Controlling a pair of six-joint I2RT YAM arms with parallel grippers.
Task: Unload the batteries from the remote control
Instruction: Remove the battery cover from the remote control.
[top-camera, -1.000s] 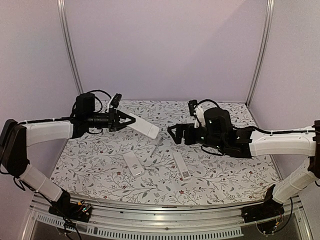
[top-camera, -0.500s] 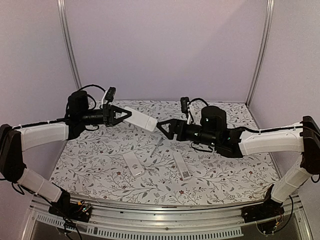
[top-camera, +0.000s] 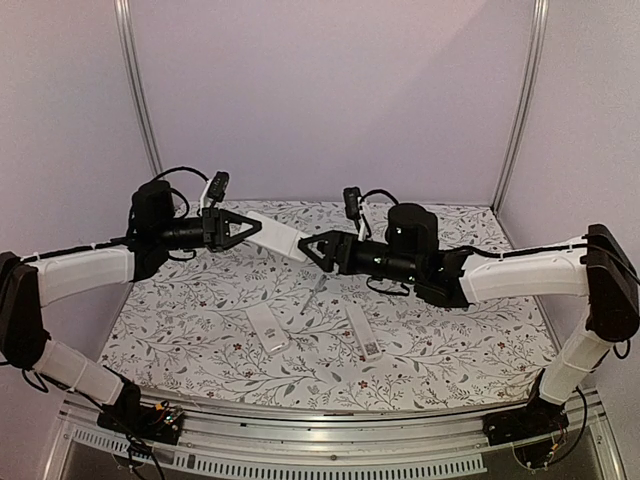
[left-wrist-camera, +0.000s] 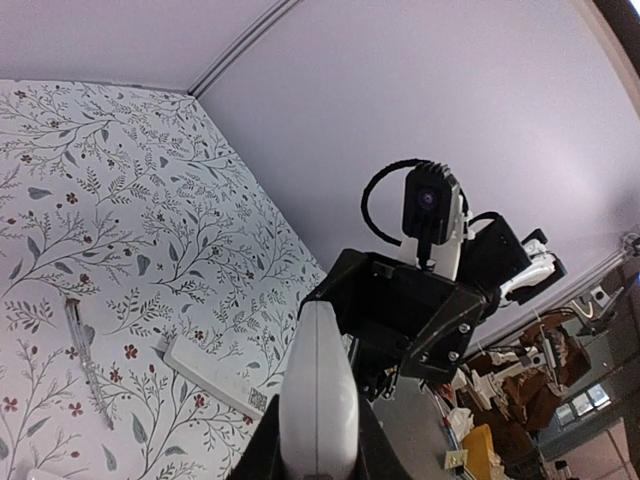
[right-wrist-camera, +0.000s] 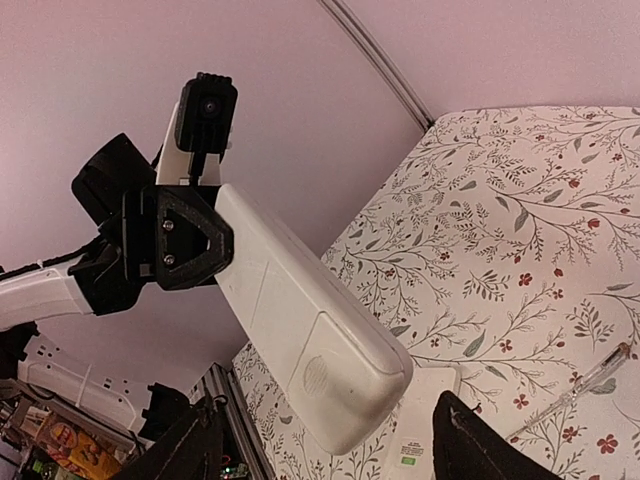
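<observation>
left fingers (top-camera: 245, 220) grip a white remote (top-camera: 283, 238) aloft; right fingers (top-camera: 318, 243), wide apart, flank its free end. no batteries show anywhere yet, so the unloading looks barely begun.

Soft, even, faintly pink light fills every view, leaving only weak shadows on the patterned surface (top-camera: 200, 330). The overhead picture is slightly grainy. Both wrist views bow at their edges, and the near remote control (left-wrist-camera: 318, 400) looks soft.
</observation>
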